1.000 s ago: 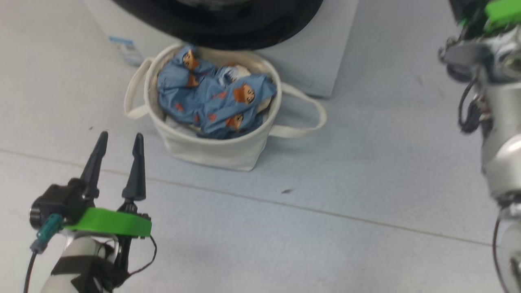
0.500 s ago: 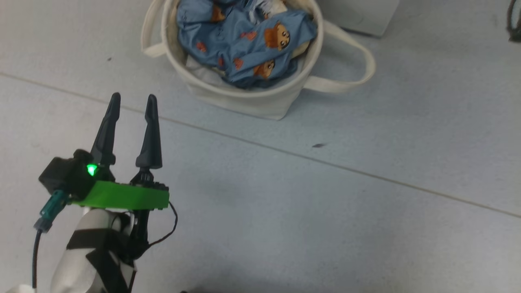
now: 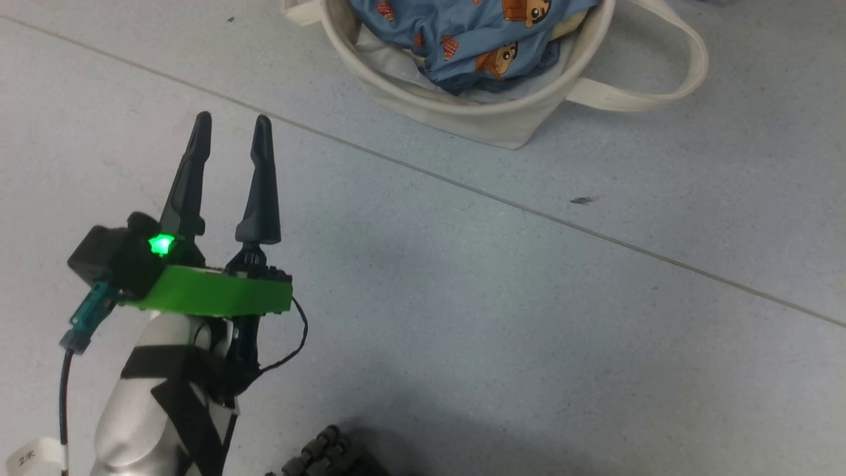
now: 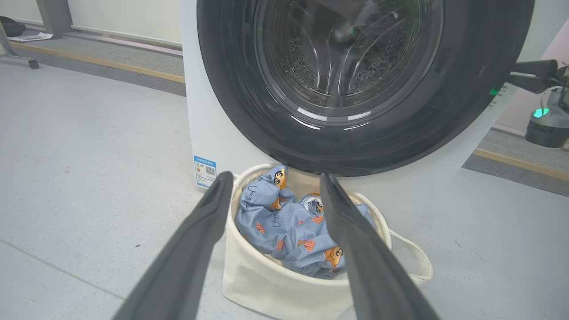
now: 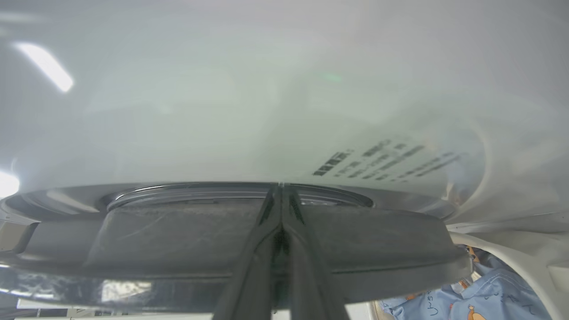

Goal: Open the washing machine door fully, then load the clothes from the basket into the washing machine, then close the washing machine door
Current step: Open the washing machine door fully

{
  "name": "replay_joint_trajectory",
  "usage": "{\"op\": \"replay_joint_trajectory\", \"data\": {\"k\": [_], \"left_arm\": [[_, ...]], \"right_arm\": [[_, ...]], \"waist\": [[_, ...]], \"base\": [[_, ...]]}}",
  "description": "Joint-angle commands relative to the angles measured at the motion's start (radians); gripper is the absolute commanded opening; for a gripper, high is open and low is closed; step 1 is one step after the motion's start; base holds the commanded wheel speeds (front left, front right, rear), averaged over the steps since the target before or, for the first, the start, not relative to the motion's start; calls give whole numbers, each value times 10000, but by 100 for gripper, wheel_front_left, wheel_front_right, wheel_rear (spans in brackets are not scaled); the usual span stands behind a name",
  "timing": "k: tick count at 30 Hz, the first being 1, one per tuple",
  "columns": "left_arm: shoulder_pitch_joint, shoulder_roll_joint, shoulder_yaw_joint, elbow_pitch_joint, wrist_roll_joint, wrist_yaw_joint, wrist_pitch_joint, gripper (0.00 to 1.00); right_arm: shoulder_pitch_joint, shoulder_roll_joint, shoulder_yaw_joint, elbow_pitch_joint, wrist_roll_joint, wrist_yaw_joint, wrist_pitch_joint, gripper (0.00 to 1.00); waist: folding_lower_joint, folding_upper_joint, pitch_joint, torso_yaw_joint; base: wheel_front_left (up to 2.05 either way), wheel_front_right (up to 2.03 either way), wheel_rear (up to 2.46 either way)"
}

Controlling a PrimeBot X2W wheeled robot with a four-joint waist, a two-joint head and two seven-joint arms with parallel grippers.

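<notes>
My left gripper (image 3: 232,121) hovers open over the grey floor, short of the cream basket (image 3: 462,116) and to its left. The basket holds blue cartoon-print clothes (image 3: 476,33). In the left wrist view the open fingers (image 4: 275,178) frame the basket (image 4: 266,289) and clothes (image 4: 284,222), which stand right below the black-rimmed washing machine door (image 4: 231,89) on the white washing machine (image 4: 209,111). My right gripper (image 4: 511,75) points at the door's right edge. In its own view the right gripper (image 5: 280,189) is shut, its tips at the door's rim (image 5: 178,240) against the white washer front (image 5: 266,111).
A tile seam (image 3: 529,211) crosses the floor between my left gripper and the basket. A dark part of my base (image 3: 324,456) shows at the bottom edge. A grey stand leg (image 4: 49,18) and a wood-coloured floor strip (image 4: 111,64) lie far left of the washer.
The head camera has tilted down: the basket slid to the picture's top, and the washer and right arm left the view. The left gripper stays open and sits closer to the camera.
</notes>
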State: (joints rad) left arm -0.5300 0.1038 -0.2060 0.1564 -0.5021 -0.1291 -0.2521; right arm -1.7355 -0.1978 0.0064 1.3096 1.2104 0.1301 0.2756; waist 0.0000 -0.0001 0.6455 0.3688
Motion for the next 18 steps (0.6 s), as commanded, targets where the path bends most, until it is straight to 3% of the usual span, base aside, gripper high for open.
{"op": "replay_joint_trajectory", "data": {"k": [1,10,18], "left_arm": [[-70,282,288,-319,-78,-14,-97,100],[-25,260,332,-223,-81,-14,-97,100],[234,460,426,-107,35,-15,-97,100]], "right_arm": [[-514,461,104,-301,-143,6,74,0],[-349,798,470,-706,-80,6,1345,0],[998,1349,938,-1620,363,6,2688,0]], "waist": [[0,1,28,47],[0,1,-221,33],[0,1,-882,-399]], "base": [[0,0,0],[0,0,0],[0,0,0]]}}
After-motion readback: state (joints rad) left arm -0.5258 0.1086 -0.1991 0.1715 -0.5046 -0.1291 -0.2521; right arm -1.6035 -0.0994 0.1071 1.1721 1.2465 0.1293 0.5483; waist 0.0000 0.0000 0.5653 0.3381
